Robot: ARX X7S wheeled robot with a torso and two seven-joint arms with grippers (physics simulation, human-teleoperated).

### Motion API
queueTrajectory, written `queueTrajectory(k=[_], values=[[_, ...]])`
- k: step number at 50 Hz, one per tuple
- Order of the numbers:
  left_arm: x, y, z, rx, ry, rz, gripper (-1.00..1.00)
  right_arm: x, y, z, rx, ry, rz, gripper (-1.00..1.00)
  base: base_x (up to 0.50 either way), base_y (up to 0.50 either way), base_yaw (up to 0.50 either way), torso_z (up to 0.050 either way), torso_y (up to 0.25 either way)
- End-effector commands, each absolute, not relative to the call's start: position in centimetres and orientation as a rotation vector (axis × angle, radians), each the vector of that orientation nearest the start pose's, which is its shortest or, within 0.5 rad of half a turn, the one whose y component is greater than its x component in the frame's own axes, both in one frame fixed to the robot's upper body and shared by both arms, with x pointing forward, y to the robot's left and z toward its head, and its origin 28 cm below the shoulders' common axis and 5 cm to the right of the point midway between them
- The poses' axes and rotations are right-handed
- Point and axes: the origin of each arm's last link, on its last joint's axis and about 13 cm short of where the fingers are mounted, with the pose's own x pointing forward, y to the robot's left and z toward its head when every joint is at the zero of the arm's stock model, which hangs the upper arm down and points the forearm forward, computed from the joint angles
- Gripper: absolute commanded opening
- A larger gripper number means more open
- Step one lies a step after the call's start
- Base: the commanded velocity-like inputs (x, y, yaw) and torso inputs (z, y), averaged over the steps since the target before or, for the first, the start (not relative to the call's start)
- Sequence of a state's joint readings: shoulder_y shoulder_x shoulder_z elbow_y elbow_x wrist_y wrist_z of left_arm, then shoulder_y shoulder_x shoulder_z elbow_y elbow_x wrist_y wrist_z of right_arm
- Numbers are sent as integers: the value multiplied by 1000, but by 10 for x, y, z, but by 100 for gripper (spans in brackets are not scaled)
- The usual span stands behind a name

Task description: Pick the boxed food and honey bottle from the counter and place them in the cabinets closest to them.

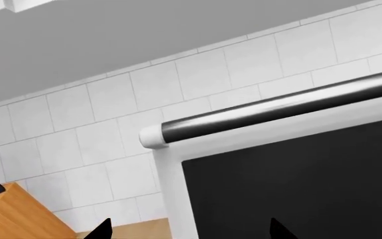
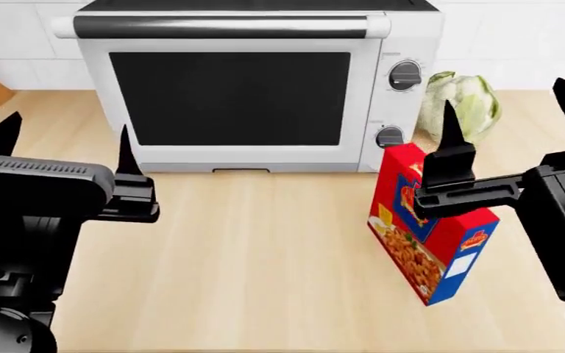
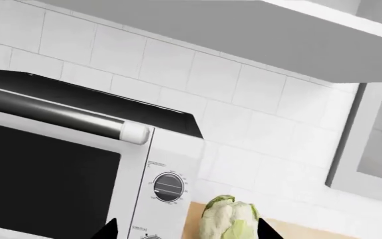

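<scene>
Boxed food absent from the left wrist view; honey bottle too. Only an oven (image 1: 290,179) filling the lower right, tiled wall (image 1: 111,114) behind, a knife block (image 1: 18,216) at lower left. Left pincer (image 1: 191,231) spread wide, just its two tips showing at the bottom edge, holding nothing. Risk as judged: driving forward into the oven door, so near ahead.

Head view: boxed food (image 2: 430,243) at right of centre on the surface (image 2: 263,257), standing upright, partly hidden behind the right arm. Right pincer (image 2: 513,125) wide, empty, aimed past the box toward the wall, not around it. Left pincer (image 2: 67,143) wide too, at far left, well apart from the box. Likely trouble: brushing the upright box with the arm and toppling it, or pinching a thin face off-centre and letting it twist free. Cauliflower (image 2: 459,103) just behind, easy to bump. Honey bottle nowhere seen.

Right wrist view: tips at the bottom edge, cauliflower between them, cabinet (image 3: 370,149) at right. Box outside this frame, so closing now would likely catch nothing.
</scene>
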State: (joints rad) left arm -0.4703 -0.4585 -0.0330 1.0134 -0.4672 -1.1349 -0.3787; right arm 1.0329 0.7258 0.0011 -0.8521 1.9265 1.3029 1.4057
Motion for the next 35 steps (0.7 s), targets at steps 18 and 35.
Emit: queueTrajectory(k=[18,35], values=[[196,242,219,256,-307,85,100,163,-143,275,-218,-15,25,100,0,0,0,0,0],[197,242,220,255,-304,81,100,162,-141,254,-168,59,71,100,0,0,0,0,0]])
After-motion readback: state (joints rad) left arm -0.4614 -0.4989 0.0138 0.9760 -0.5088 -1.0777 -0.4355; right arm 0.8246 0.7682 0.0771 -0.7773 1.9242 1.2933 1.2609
